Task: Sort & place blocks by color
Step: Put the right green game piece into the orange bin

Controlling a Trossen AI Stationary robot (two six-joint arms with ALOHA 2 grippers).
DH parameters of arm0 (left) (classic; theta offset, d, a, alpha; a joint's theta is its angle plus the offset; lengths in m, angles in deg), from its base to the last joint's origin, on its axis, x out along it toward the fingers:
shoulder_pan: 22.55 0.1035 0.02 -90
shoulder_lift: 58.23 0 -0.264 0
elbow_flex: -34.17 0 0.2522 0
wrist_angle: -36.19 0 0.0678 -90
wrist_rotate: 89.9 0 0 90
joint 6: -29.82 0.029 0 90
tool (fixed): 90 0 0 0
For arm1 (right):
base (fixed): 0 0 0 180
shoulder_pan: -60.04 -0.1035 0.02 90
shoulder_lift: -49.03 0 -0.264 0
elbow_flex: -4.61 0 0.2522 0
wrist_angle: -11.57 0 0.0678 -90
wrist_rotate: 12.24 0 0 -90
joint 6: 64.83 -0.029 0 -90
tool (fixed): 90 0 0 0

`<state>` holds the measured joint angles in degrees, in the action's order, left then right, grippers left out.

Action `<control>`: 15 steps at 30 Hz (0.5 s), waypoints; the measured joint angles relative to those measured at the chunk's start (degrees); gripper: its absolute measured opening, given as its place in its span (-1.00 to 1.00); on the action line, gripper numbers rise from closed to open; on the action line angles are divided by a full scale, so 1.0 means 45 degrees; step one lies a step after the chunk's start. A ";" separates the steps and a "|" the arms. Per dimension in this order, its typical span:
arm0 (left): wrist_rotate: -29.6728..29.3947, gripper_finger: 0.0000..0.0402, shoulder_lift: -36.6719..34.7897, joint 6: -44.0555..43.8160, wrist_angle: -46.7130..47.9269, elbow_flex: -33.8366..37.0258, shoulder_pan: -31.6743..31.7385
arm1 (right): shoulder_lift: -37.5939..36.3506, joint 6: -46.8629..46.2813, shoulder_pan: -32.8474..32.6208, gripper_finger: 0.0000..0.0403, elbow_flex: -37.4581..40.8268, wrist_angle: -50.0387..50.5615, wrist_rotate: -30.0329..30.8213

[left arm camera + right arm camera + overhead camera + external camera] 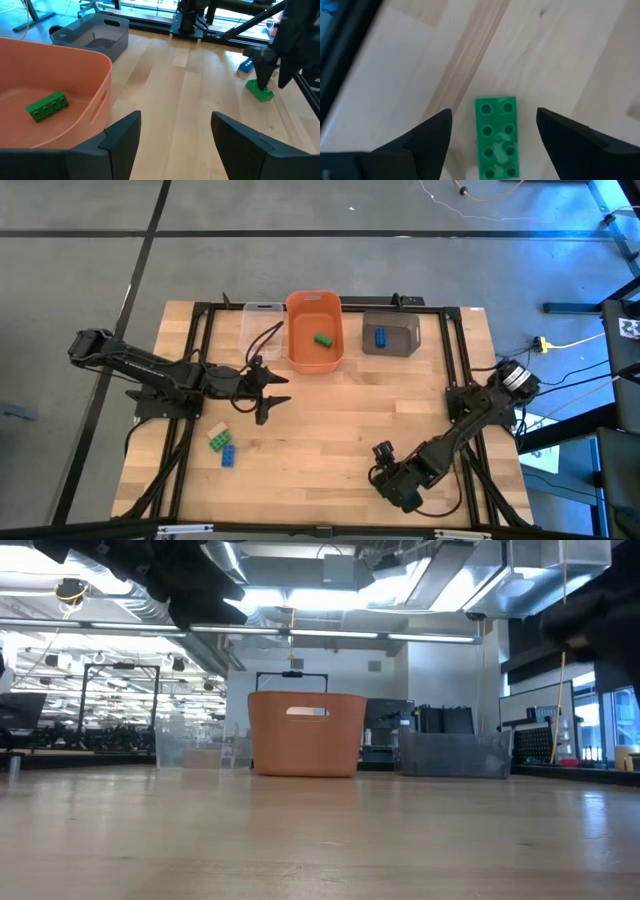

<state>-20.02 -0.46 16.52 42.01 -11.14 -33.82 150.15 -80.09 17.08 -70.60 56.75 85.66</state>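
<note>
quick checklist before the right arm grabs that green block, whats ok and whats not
1. Right gripper open: ok.
2. green block lying flat between its fingers, studs up: ok.
3. Block centred in the gap: ok, slightly nearer one finger.
4. orange bin ready for green: ok, one green brick already inside.
5. Left gripper out of the way: ok, open, hanging near the orange bin, far from the right arm.
6. Height of the right fingers above the table: a few centimetres.
</note>
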 joint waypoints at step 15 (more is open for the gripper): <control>-0.0064 0.16 0.0000 0.0000 -0.0009 0.0000 0.0000 | 0.1270 -0.1167 -0.0004 0.45 -0.0046 -0.0122 -0.0038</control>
<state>-20.31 -0.46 16.52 41.97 -11.14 -33.82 155.86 -85.34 17.06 -70.81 56.20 85.48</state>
